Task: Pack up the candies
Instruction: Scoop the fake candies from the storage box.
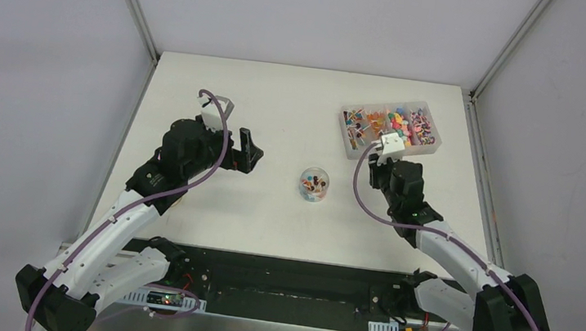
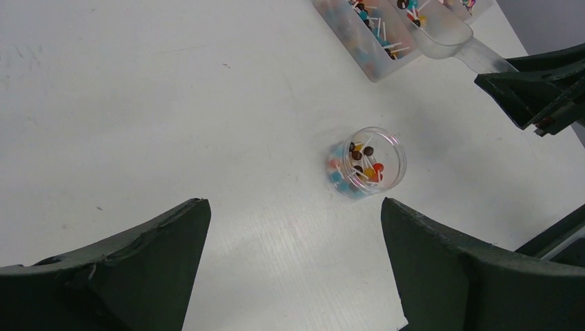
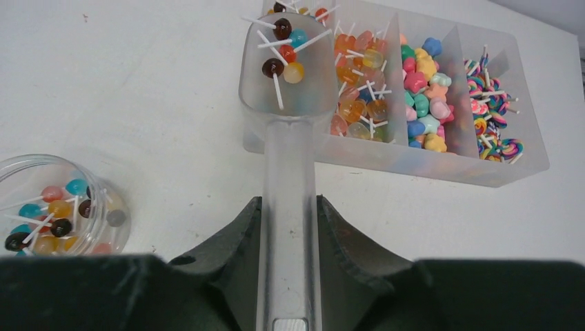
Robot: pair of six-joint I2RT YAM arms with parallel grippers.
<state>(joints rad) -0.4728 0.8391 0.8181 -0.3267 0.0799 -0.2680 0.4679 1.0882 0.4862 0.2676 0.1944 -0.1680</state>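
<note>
The candies fill a clear divided tray [image 3: 414,167] at the table's back right: lollipops [image 3: 359,103], soft shapes [image 3: 422,96] and swirl pops [image 3: 493,103]. My right gripper [image 3: 290,207] is shut on the handle of a clear plastic scoop [image 3: 288,83]. Its bowl hangs over the tray's left end with a few lollipop candies [image 3: 281,29] in it. A small round clear jar [image 1: 313,184] stands mid-table, upright and partly filled with candies [image 3: 58,210]. To the left of the jar [image 2: 367,163], my left gripper [image 2: 295,214] hovers open and holds nothing.
The tray [image 1: 347,145] sits close to the table's right edge. White enclosure walls stand behind and on both sides. A black base strip [image 1: 285,284] runs along the near edge. My right gripper's fingers [image 2: 531,96] show at the right edge of the left wrist view.
</note>
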